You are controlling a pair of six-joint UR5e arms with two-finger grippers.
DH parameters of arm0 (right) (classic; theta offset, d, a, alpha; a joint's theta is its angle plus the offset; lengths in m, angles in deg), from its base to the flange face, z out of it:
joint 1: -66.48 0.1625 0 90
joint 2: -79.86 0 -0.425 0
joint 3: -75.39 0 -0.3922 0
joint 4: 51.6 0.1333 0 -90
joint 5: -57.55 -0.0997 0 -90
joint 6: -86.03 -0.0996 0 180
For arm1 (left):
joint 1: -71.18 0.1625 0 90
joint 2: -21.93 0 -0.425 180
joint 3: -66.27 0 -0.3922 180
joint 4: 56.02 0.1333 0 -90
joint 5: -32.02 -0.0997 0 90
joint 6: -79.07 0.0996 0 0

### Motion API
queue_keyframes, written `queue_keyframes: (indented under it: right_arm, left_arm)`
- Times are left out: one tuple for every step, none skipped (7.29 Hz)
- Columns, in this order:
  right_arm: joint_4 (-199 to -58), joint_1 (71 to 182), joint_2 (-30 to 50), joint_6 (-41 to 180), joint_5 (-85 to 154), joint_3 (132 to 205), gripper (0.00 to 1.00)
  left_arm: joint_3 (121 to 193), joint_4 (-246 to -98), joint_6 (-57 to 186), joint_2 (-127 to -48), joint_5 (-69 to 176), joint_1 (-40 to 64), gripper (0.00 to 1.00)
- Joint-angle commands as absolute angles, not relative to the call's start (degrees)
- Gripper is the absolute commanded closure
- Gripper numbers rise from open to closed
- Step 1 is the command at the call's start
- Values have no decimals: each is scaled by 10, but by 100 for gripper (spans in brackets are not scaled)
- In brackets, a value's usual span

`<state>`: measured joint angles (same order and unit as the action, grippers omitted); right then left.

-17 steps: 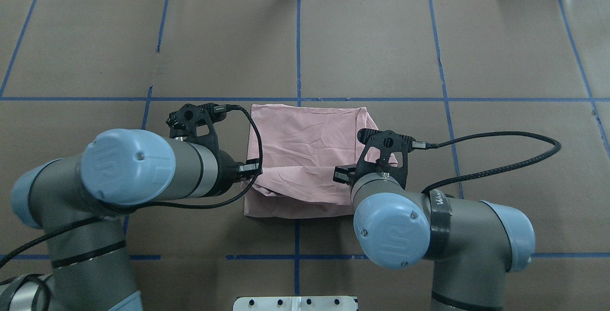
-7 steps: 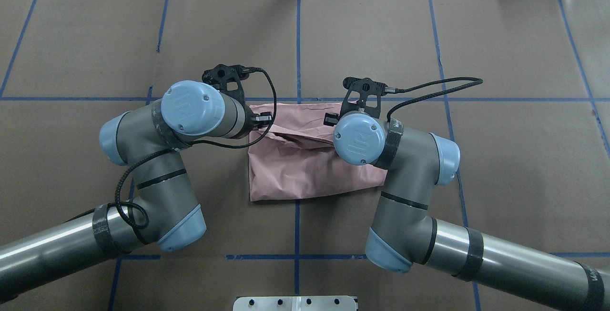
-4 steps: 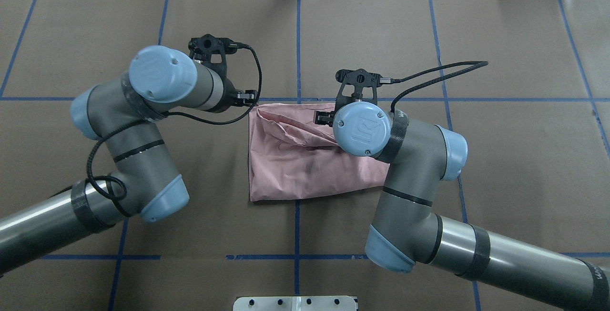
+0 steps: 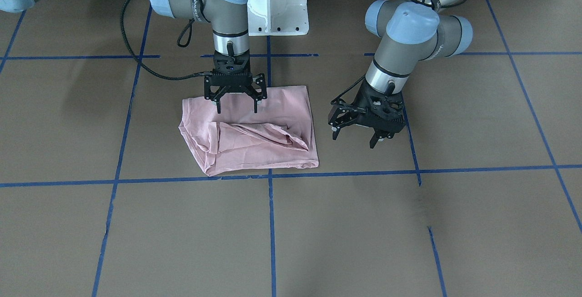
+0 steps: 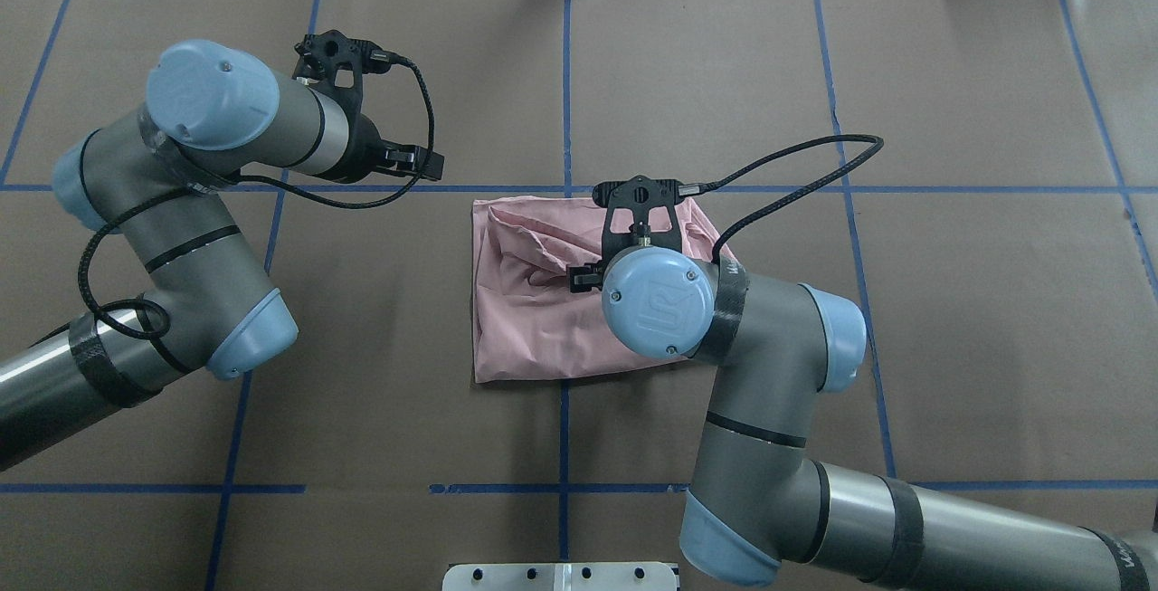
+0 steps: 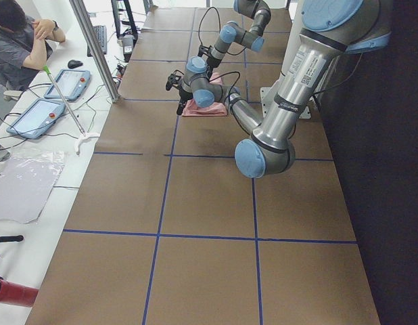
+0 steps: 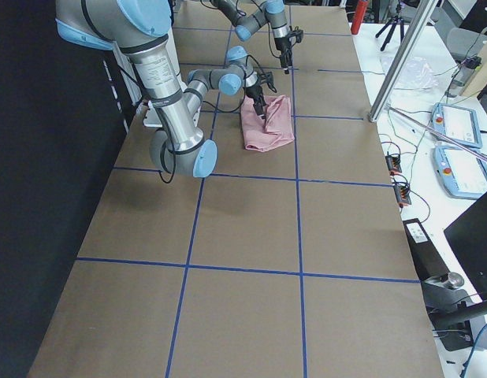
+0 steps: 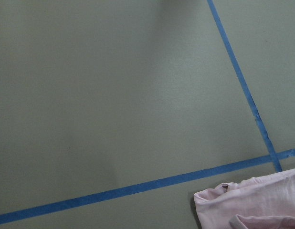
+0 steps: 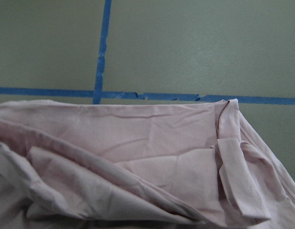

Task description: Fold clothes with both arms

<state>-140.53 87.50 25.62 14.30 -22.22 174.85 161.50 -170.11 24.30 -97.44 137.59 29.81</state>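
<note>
The left gripper [image 4: 354, 138] hangs over the bare brown table covering [image 4: 477, 119], its jaws spread wide and empty, near the shirt's edge but clear of it. The pale pink T-shirt [image 4: 254, 153] lies folded in a rumpled rectangle by a crossing of blue tape lines [image 4: 271, 175]. The right gripper [image 4: 237, 107] points down over the shirt's robot-side half, jaws wide apart and holding nothing.

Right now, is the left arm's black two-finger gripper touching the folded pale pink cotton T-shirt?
Apart. The front-facing view shows bare brown table between the left gripper and the pale pink T-shirt.
</note>
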Motion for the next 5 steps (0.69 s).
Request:
queue_keyframes:
  right_arm:
    - [-1413,865,259,192,-206,1718,0]
    - [-1412,867,262,193,-197,1702,0]
    - [-1412,876,270,202,-195,1686,0]
    - [-1411,890,283,205,-195,1654,0]
    - [-1410,905,298,219,-195,1627,0]
  left_arm:
    - [1614,-1705,241,-972,1377,298,0]
    - [1614,-1705,241,-972,1377,298,0]
    - [1614,-1705,241,-972,1377,298,0]
    - [1615,-1705,241,-971,1377,298,0]
    - [1615,-1705,241,-971,1377,298,0]
